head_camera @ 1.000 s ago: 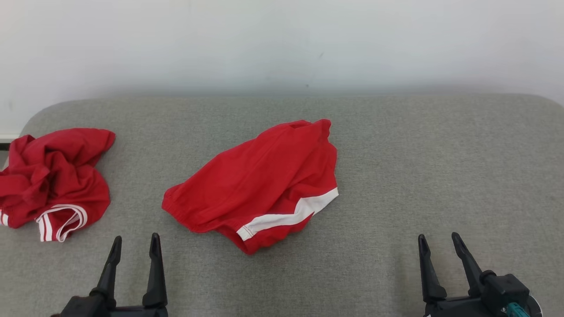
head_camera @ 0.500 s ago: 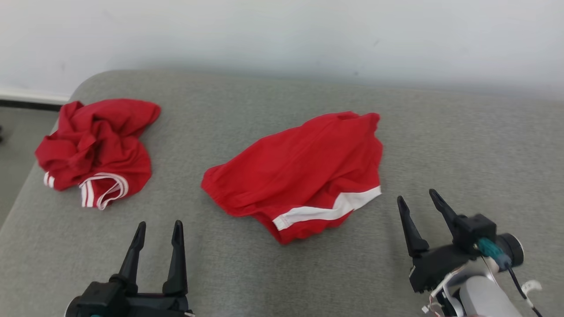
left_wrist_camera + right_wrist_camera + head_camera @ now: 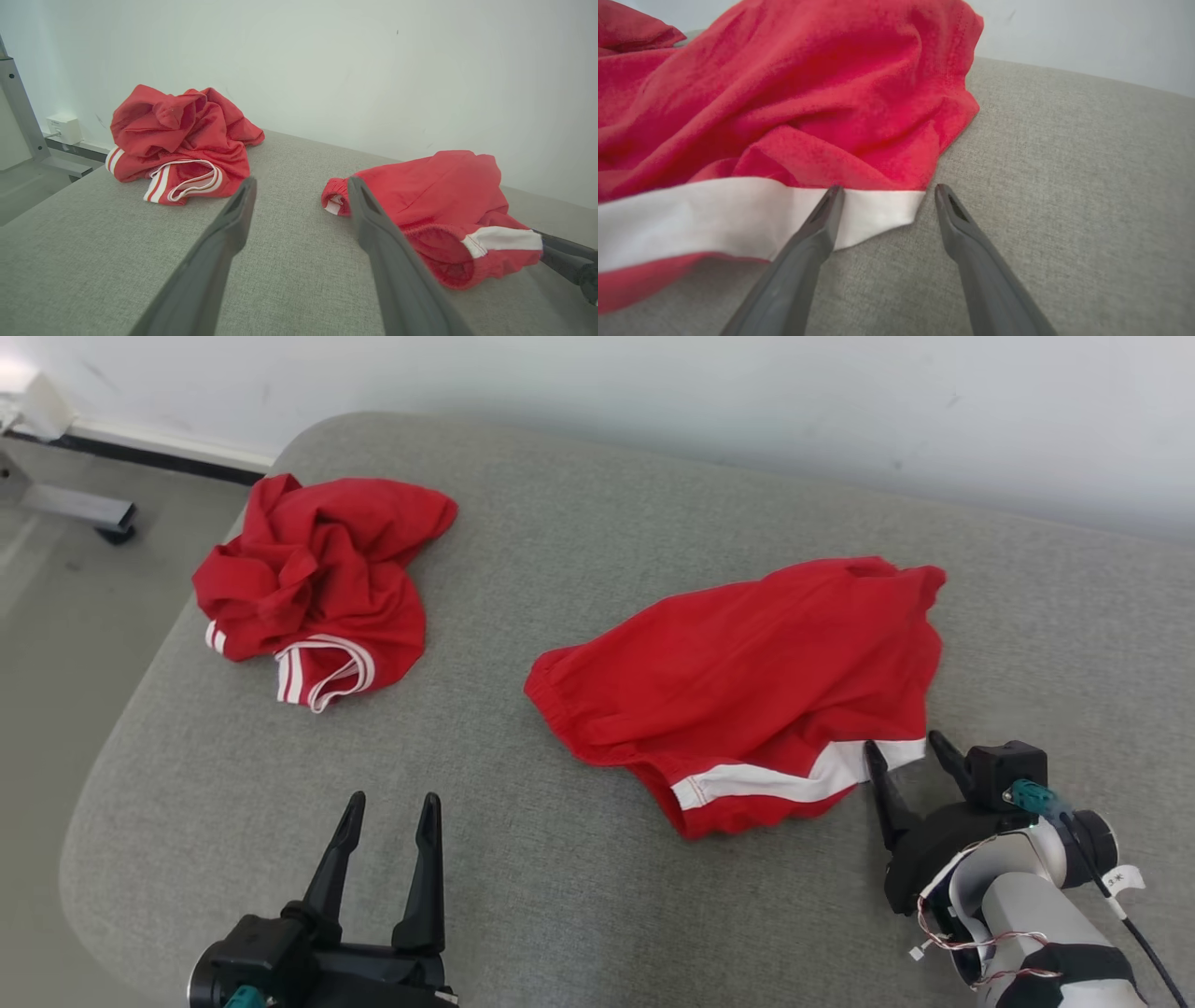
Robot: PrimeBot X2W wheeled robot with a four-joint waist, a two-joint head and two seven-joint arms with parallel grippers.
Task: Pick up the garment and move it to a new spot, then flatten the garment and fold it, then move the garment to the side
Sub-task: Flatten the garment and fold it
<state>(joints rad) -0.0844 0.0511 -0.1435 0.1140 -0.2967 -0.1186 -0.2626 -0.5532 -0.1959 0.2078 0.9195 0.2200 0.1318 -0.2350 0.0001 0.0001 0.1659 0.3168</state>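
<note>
The garment, red shorts with a white stripe, lies rumpled in the middle of the grey padded surface. It also lies to the right in the left wrist view. My right gripper is open at the garment's near right corner. In its wrist view the right gripper straddles the end of the white stripe; the left finger lies over the stripe and the right one over bare padding. My left gripper hangs open over bare padding, short of the garment's waistband.
A second crumpled red garment with white-striped cuffs lies near the surface's far left corner. Beyond the rounded left edge the floor drops away, with a metal frame foot. A white wall runs behind.
The head camera has swung, shifting the whole picture right. My right gripper has moved forward to the garment's white-striped corner. Both garments lie as before; both grippers stay open.
</note>
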